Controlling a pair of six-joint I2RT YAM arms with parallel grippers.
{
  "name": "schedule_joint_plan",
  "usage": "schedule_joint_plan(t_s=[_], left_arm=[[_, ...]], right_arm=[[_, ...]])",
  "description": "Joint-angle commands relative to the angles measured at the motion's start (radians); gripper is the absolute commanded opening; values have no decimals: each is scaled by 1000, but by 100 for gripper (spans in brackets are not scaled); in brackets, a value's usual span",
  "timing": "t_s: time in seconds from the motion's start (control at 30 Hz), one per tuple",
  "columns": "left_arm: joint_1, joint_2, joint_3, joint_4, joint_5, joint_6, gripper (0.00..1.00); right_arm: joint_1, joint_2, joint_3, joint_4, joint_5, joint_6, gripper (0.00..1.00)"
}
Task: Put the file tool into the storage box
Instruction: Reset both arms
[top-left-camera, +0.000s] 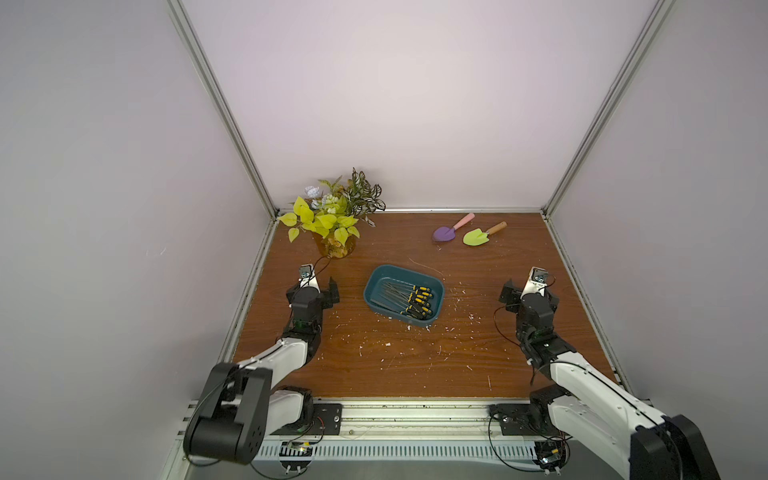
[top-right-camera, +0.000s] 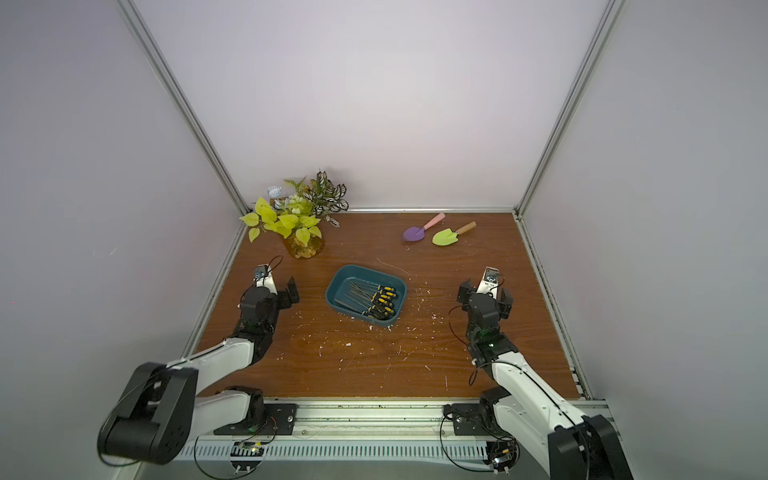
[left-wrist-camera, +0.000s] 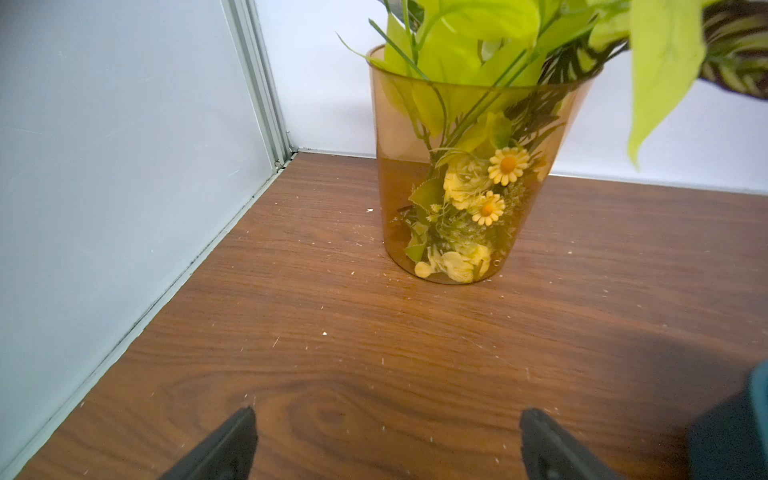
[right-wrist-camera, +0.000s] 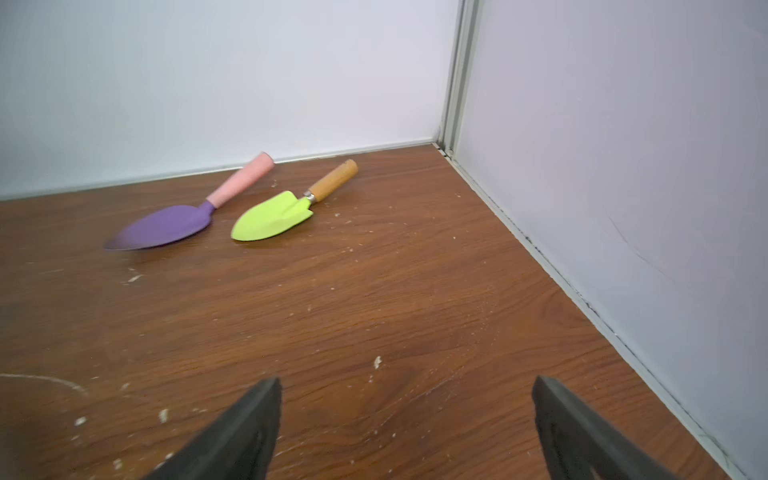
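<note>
Left wrist view is showing the left gripper hovering over the wooden desk near its left edge, fingers spread wide and gripping nothing. The right gripper is hanging near the right edge, its fingers also spread and empty.

Between them, well apart from both, the storage box is sitting at the desk's middle. In both top views the files are lying inside it, their yellow-and-black handles bunching toward its right end. White crumbs are littering the wood around it.

Farther back, an amber vase of artificial plants is standing in the far left corner. A purple trowel and a green trowel are lying side by side near the far edge, toward the right corner.
</note>
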Motion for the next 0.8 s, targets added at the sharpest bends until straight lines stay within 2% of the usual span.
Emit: schedule_joint_plan(t_s=[0.0,0.07,0.13,0.27,0.37,0.4,0.43,0.5,0.6,0.67,0.77], left_arm=[[8,119,105,48,-62,58,100],[9,177,60,195,-69,88,99],[11,171,89,117,-83,88,99],[11,153,39,208,-35,116,100],[11,133,-3,284,18,190,99],[19,137,-29,354,21,191,100],[31,151,-36,377,18,174,99],[45,198,-42,434,23,160,100],[69,196,-80,485,53,138,100],[77,255,-138,669,100,152,99],[79,243,-123,617,103,148,100]], right_arm=[[-56,115,-13,273,-56,-58,99],[-81,208,-8,361,-81,-60,99],[-91,302,2,440,-78,-89,99],[-102,466,3,626,-40,-148,99],[-131,535,14,678,-88,-129,99],[-132,532,14,682,-90,-128,99],[-136,518,14,652,-102,-121,99],[-159,513,-19,708,-175,-119,99],[-170,512,-33,729,-218,-121,99],[-170,519,-48,766,-257,-139,99],[-176,550,-105,881,-302,-155,99]])
